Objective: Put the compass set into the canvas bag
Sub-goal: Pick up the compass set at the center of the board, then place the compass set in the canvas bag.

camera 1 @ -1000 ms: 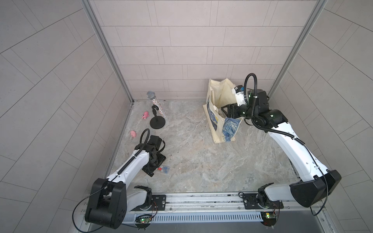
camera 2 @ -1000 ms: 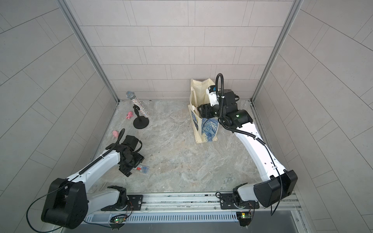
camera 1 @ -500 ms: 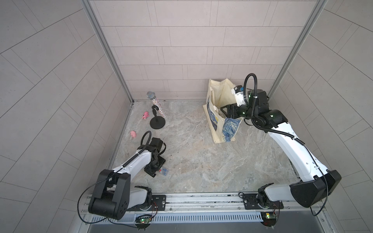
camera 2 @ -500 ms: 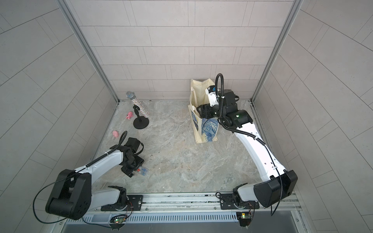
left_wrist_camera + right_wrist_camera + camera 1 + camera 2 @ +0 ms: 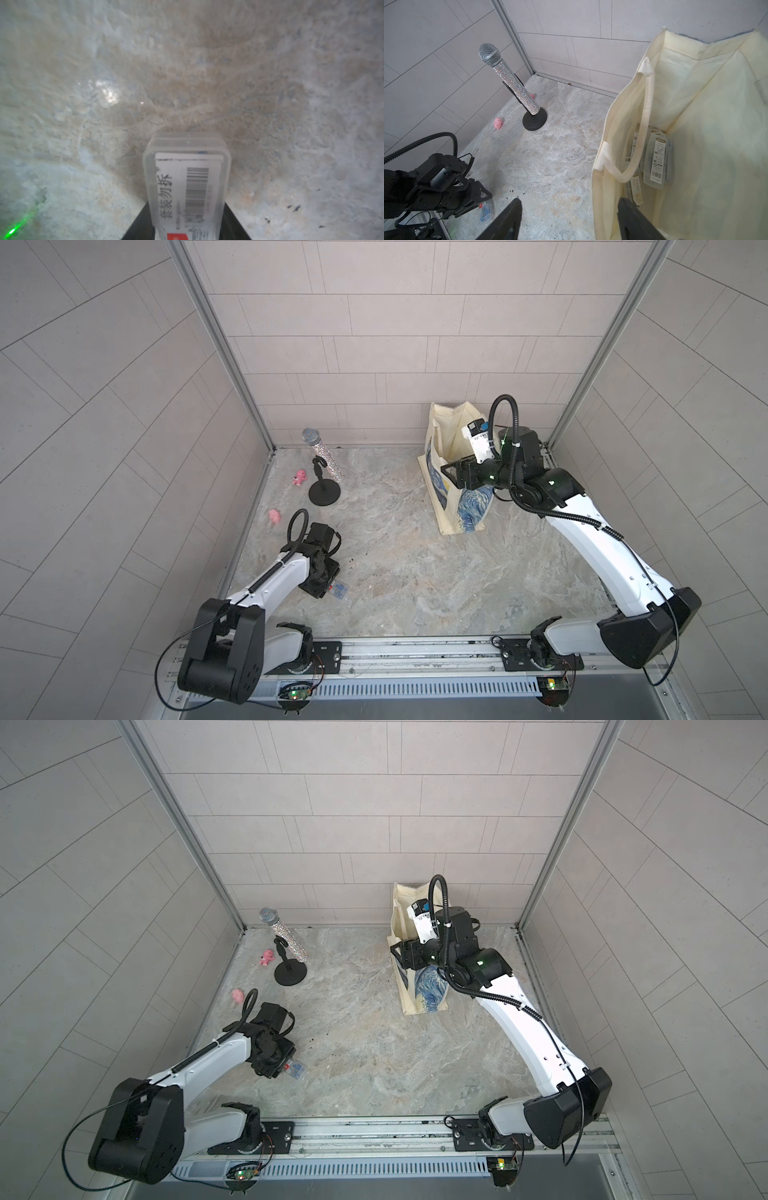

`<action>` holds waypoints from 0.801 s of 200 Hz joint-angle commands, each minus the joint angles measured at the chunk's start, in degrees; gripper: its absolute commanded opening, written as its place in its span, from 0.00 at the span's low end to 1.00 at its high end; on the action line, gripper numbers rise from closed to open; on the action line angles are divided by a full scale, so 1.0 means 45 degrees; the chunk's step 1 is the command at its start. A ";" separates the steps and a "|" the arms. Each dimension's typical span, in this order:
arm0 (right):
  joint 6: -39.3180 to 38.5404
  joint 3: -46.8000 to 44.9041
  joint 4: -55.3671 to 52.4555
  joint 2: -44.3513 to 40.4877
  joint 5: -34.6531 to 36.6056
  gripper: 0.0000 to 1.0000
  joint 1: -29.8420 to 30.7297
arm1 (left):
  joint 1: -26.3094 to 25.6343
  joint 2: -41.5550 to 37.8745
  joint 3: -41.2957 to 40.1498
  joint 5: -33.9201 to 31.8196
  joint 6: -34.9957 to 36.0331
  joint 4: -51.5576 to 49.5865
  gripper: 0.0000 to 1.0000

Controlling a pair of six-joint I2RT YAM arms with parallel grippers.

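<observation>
The compass set [image 5: 187, 187], a clear plastic case with a barcode label, lies low over the marble floor at the front left. My left gripper [image 5: 187, 228] is shut on it, one black finger on each long side. Both top views show the compass set [image 5: 338, 591] [image 5: 296, 1069] sticking out of the left gripper [image 5: 324, 585]. The canvas bag [image 5: 469, 506] [image 5: 424, 990] stands upright at the back right with its mouth wide. My right gripper [image 5: 571, 220] is open astride the bag's near wall [image 5: 604, 197], one finger inside and one outside. Several similar packs [image 5: 656, 164] lie in the bag.
A glittery microphone [image 5: 324, 460] leans on a black round stand [image 5: 324, 493] at the back left. Two small pink toys [image 5: 299, 477] [image 5: 274, 516] lie by the left wall. Tiled walls close in three sides, and a metal rail [image 5: 415, 655] runs along the front.
My left gripper has closed on the compass set, and the left arm has shifted slightly. The right arm has shifted slightly left, and the bag has not moved.
</observation>
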 commanded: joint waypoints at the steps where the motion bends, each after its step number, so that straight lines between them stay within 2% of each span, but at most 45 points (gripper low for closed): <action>1: -0.0167 -0.0057 0.0258 -0.0128 -0.0188 0.74 0.0438 | 0.0053 -0.0442 0.0135 0.0350 -0.0200 0.0330 0.36; 41: -0.0205 -0.0037 0.0298 0.0404 -0.0325 0.74 0.1780 | 0.0030 -0.1299 0.1060 0.1242 -0.0350 0.1352 0.29; 101: 0.0322 -0.0753 0.1210 0.1365 -0.1144 0.73 0.2326 | -0.0865 -0.1132 0.4162 0.1391 -0.0223 0.2886 0.27; 139: 0.0609 -0.0251 0.1580 0.2736 -0.1237 0.73 0.3200 | -0.1414 -0.1005 0.4206 0.1570 -0.1333 0.5339 0.24; 160: 0.0531 0.0293 0.1532 0.3443 -0.1186 0.71 0.3700 | -0.1653 -0.0844 0.4363 0.1824 -0.1467 0.5700 0.24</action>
